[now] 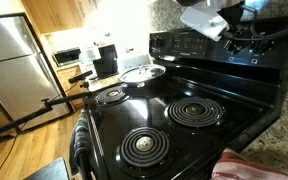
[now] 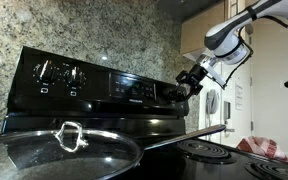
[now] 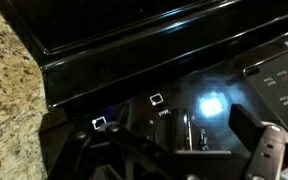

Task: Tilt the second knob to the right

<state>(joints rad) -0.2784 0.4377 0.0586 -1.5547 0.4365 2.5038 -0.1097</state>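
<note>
The stove (image 1: 234,130) carries its panel (image 2: 104,85) at the back. The tool (image 2: 184,88) hangs at one end of the panel, jaws spread wide and empty. In the wrist view the knob (image 3: 190,133) stands upright between the fingers (image 3: 267,150) and looks untouched. To turn it well, centre on its ridge, close squarely across it, then roll the wrist clockwise without dragging sideways. Some of the panel lettering (image 3: 284,85) is too blurred to read.

White arm (image 2: 230,36), black end effector (image 2: 185,88)
</note>
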